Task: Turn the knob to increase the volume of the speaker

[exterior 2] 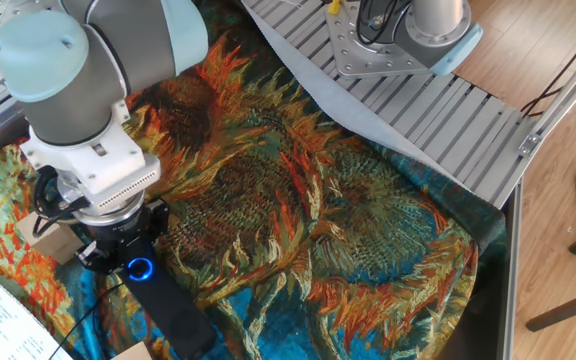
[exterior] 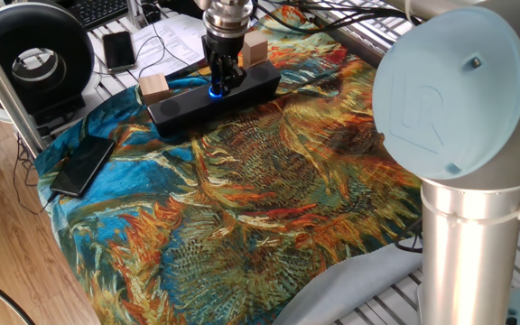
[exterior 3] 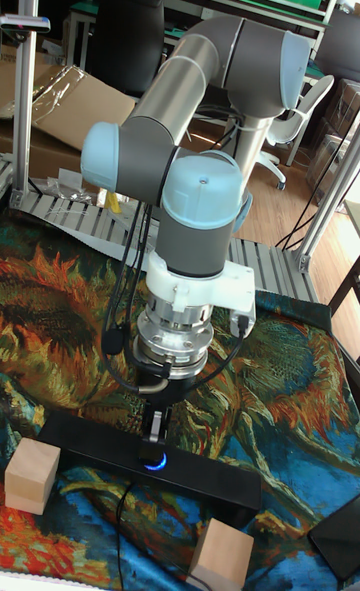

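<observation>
The speaker (exterior: 251,83) is a long black bar lying on the sunflower-print cloth at the far side of the table; it also shows as speaker (exterior 2: 181,318) and speaker (exterior 3: 80,439). Its knob (exterior: 216,90), ringed in blue light, sits mid-top, seen too as knob (exterior 2: 141,268) and knob (exterior 3: 155,462). My gripper (exterior: 221,79) points straight down, its fingers closed narrowly on the knob. In one fixed view the gripper (exterior 3: 156,434) hides little of the dial, so the blue ring shows almost whole beside the gripper (exterior 2: 130,256).
Two wooden blocks stand beside the speaker: one block (exterior: 153,85) at its left end, another block (exterior: 255,48) behind it. A flat black phone (exterior: 83,164) lies at the cloth's left edge. A second phone (exterior: 118,50), papers and a keyboard lie beyond.
</observation>
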